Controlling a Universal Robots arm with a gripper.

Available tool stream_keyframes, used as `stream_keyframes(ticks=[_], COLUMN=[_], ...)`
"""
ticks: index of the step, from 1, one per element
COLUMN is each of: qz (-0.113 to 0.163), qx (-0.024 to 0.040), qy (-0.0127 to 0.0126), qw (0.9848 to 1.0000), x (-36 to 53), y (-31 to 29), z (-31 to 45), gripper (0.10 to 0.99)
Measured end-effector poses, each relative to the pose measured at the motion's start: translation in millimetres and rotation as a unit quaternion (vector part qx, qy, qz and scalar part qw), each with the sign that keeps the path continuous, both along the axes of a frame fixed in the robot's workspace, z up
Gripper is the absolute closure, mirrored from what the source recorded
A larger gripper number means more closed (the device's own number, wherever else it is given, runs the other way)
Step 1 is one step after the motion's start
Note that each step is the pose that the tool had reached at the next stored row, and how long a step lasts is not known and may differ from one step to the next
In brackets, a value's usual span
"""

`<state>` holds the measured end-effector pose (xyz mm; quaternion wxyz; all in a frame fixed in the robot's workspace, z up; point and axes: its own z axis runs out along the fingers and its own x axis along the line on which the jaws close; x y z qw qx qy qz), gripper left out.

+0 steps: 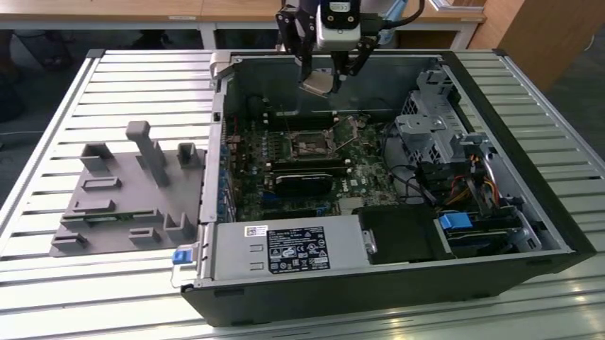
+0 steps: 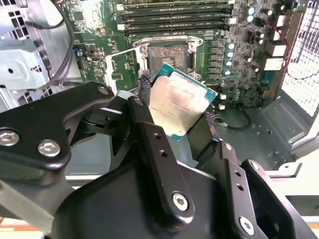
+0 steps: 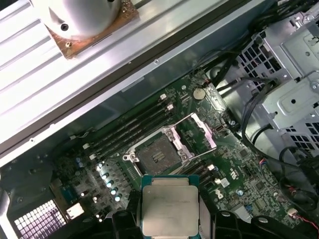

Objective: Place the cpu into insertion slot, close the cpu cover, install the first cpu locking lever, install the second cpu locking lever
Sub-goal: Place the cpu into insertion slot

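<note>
1. Exterior view: the gripper (image 1: 326, 76) hangs at the upper centre of the frame, over the far wall of an open computer case (image 1: 511, 212), with the cpu (image 1: 316, 86) pinched between its black fingers and tilted.
2. The insertion slot (image 1: 309, 147) sits lower in that frame, near the middle, on the green motherboard (image 1: 364, 180); chip and socket are well apart, the chip in the air above the case.
3. At the frame's left, a grey moulded fixture (image 1: 123, 198) rests on the slatted metal table (image 1: 57, 283), just beside the case.
4. Second wrist view: the gripper (image 2: 174, 124) grips the cpu (image 2: 182, 102) by two opposite edges, its pale metal top facing the camera and its green rim showing at the corners. One finger (image 2: 144, 122) presses on one side of the chip.
5. Beyond the held chip, the insertion slot (image 2: 167, 55) lies uncovered, its dark pin field exposed inside a silvery rim, with long memory slots (image 2: 174, 12) past it.
6. First wrist view: the cpu (image 3: 169, 204) sits square between the black fingers (image 3: 124, 219), clear of the board.
7. The insertion slot (image 3: 155, 157) is open, and the cpu cover (image 3: 197, 134) stands swung up beside it, hinged at one edge of the socket.
</note>
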<state>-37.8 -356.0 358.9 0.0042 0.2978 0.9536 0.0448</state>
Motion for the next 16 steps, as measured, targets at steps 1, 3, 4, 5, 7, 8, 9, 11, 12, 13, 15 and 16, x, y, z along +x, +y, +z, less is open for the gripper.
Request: stream_keyframes(ticks=[1, 3, 4, 5, 7, 8, 9, 11, 12, 13, 15, 16], qz=[-0.006, -0.014, -0.018, -0.022, -0.029, -0.033, -0.036, -0.042, -0.045, -0.048, -0.054, -0.056], qx=[0.0000, 0.0000, 0.0000, 0.0000, 0.0000, 0.0000, 0.0000, 0.0000, 0.0000, 0.0000, 0.0000, 0.0000], qy=[0.0000, 0.0000, 0.0000, 0.0000, 0.0000, 0.0000, 0.0000, 0.0000, 0.0000, 0.0000, 0.0000, 0.0000], qw=[1.0000, 0.9999, 0.9998, 0.9998, 0.9996, 0.9995, 0.9993, 0.9991, 0.9990, 0.9988, 0.9985, 0.9984], x=[0.0, 0.0, 0.0, 0.0, 0.0, 0.0, 0.0, 0.0, 0.0, 0.0, 0.0, 0.0], y=[0.0, 0.0, 0.0, 0.0, 0.1, 0.1, 0.1, 0.2, 0.2, 0.2, 0.2, 0.2], z=[0.0, -0.1, -0.2, -0.2, -0.3, -0.4, -0.4, -0.5, -0.6, -0.6, -0.7, -0.8], gripper=[0.545, 0.545, 0.545, 0.545, 0.545, 0.545, 0.545, 0.545, 0.545, 0.545, 0.545, 0.545])
